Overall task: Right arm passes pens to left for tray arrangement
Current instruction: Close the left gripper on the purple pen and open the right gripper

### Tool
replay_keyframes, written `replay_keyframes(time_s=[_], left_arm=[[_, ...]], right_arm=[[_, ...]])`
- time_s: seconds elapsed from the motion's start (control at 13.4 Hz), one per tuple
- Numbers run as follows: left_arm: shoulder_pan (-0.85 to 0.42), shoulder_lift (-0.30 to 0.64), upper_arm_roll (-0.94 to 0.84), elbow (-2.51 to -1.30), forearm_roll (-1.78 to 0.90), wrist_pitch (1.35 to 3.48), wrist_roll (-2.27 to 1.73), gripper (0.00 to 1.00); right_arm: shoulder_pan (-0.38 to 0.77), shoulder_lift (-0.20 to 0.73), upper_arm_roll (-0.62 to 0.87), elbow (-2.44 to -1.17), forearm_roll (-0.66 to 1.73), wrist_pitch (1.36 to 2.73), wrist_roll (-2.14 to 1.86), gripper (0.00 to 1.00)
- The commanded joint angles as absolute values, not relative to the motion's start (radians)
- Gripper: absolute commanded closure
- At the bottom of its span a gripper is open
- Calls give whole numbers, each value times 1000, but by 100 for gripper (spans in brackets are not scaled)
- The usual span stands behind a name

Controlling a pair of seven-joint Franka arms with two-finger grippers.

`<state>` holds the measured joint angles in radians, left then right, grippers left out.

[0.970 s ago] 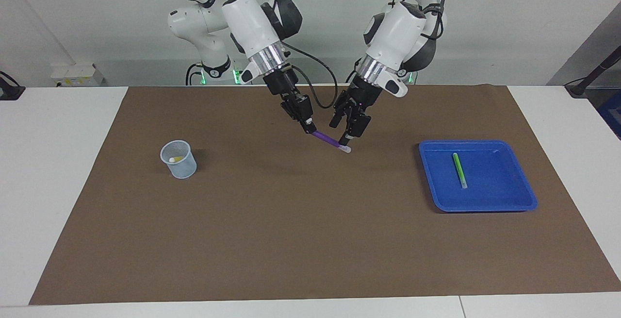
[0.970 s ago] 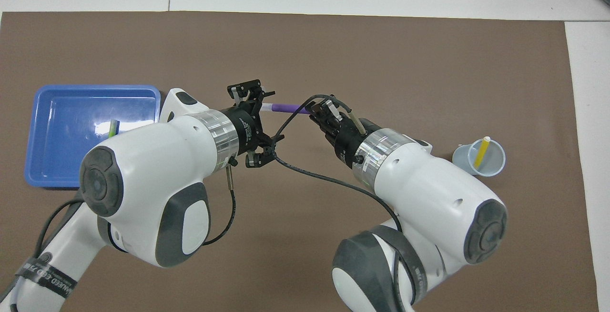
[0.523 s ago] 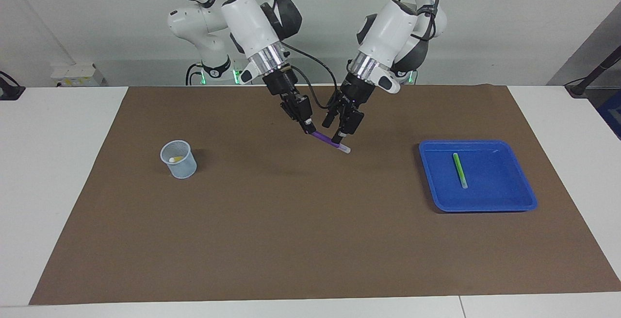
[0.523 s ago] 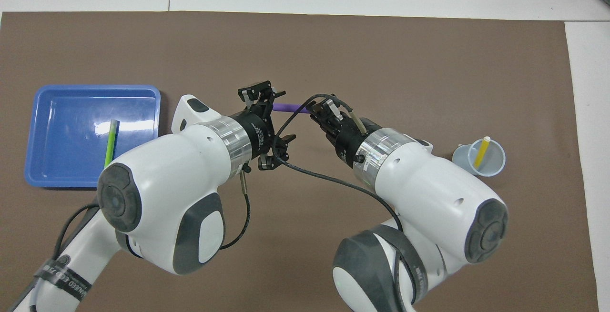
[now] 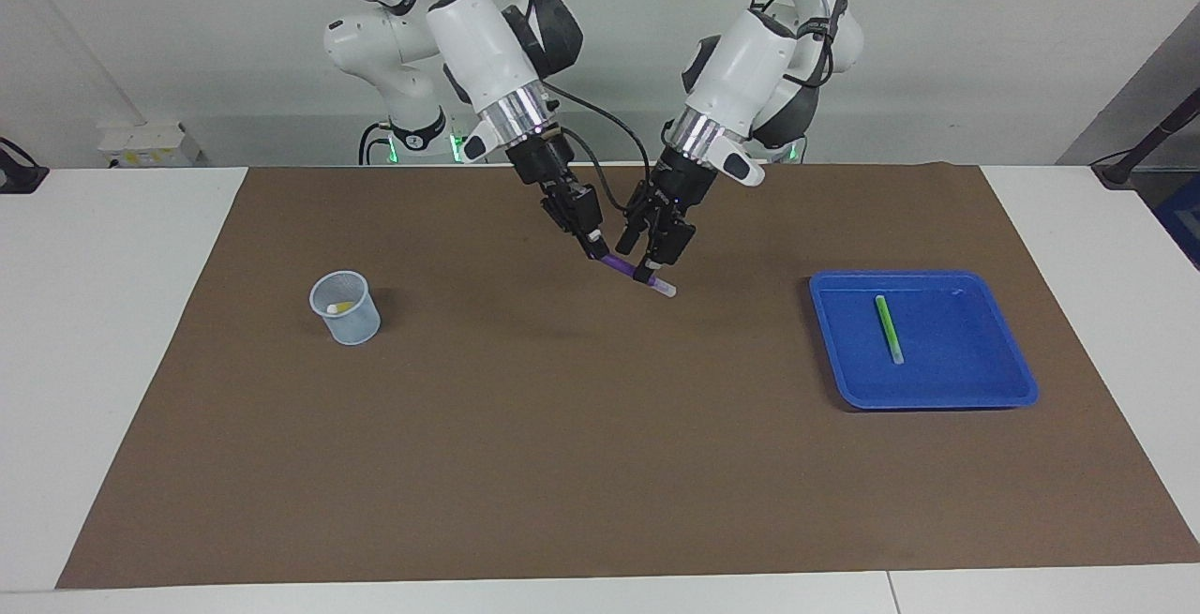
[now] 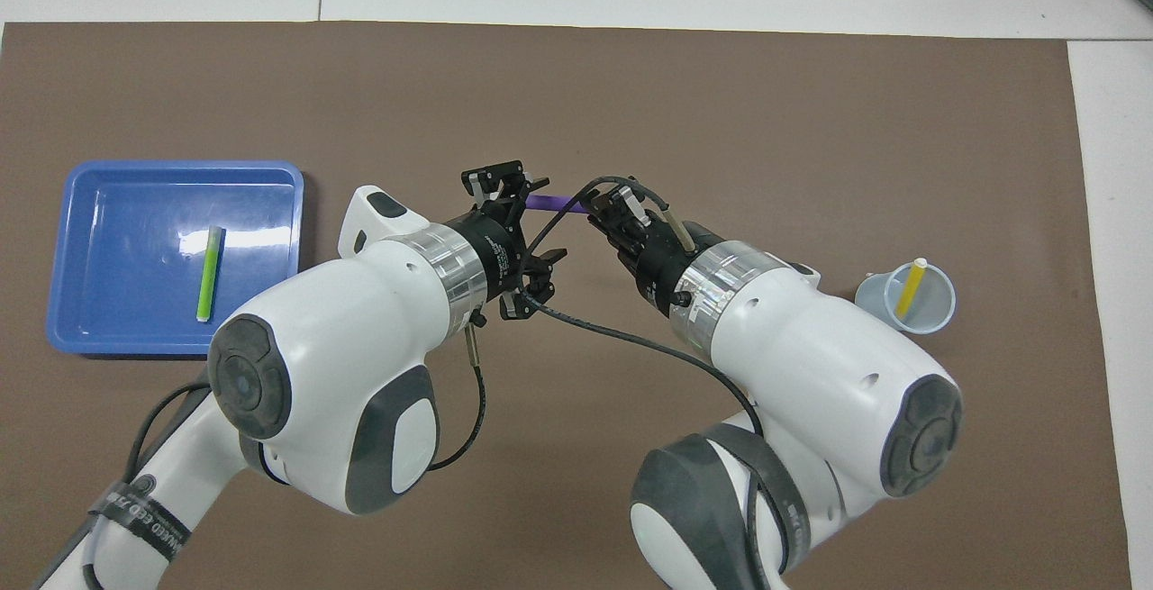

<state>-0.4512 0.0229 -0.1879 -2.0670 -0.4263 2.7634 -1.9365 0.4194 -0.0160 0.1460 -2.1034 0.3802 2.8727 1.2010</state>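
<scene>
My right gripper (image 5: 597, 250) is shut on one end of the purple pen (image 5: 619, 265), holding it slanted above the middle of the brown mat. My left gripper (image 5: 647, 272) is at the pen's other half, close to its pale end (image 5: 666, 289). From overhead the purple pen (image 6: 557, 203) bridges the left gripper (image 6: 518, 203) and the right gripper (image 6: 602, 207). The green pen (image 5: 887, 328) lies in the blue tray (image 5: 937, 400) at the left arm's end of the table. The yellow pen (image 5: 342, 307) stands in a cup.
The translucent pale-blue cup (image 5: 347, 323) stands on the mat toward the right arm's end. A brown mat (image 5: 600, 464) covers most of the white table. The right arm's black cable (image 6: 594, 329) hangs between the two wrists.
My left gripper has slid along the purple pen toward the right gripper, uncovering the green pen in the overhead view. The right gripper and the pen have stayed put.
</scene>
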Motion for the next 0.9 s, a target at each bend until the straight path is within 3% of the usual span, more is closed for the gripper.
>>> replay_keyframes(time_s=[0.0, 0.07, 0.22, 0.67, 0.75, 0.82], left_arm=[[-469, 20, -175, -2092, -443, 2803, -1945, 41], [-469, 20, -176, -2092, -442, 2804, -1945, 55], [-477, 20, -175, -2092, -442, 2804, -1944, 98], [-480, 20, -175, -2092, -434, 2803, -1936, 100], [-479, 21, -175, -2092, -434, 2803, -1934, 100], [-473, 21, -175, -2092, -433, 2801, -1927, 100]], right_arm=[[416, -18, 149, -2108, 407, 2893, 1193, 100], [416, -18, 149, -2108, 407, 2893, 1193, 100], [416, -18, 149, -2108, 408, 2892, 1195, 100], [411, -18, 149, -2105, 410, 2889, 1204, 100], [408, -18, 149, -2105, 413, 2885, 1204, 67], [408, -18, 147, -2103, 431, 2885, 1204, 22]])
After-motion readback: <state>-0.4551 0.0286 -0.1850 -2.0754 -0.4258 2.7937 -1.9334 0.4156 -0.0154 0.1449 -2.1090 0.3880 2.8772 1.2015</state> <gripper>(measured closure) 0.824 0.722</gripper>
